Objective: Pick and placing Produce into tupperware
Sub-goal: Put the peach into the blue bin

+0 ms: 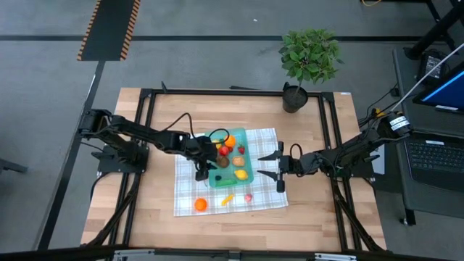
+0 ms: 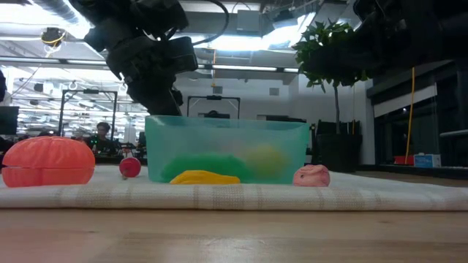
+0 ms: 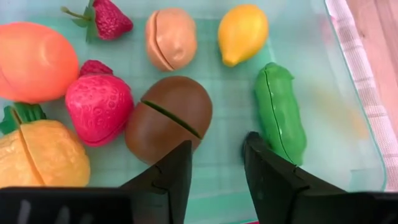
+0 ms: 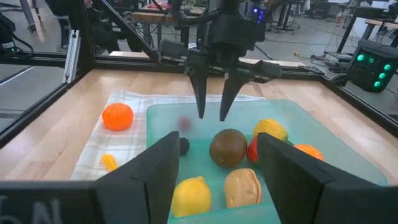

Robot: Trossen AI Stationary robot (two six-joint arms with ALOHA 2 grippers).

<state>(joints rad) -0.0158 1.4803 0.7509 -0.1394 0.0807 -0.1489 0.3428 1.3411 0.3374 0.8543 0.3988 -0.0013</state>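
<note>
Four produce pieces (image 1: 200, 205) on cloth (image 1: 264, 196) outside one tupperware (image 1: 249, 175); both grippers' jaws apart, empty.

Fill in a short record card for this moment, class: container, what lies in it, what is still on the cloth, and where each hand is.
container: teal tupperware on the checked cloth
inside: brown piece, green pod, yellow lemon, strawberries, orange and tan pieces
still on cloth: orange fruit, yellow piece, pink piece, small red piece
left hand: over the tupperware, fingers apart, holding nothing
right hand: open, beside the tupperware's right edge, empty
other: potted plant at the table's back
</note>
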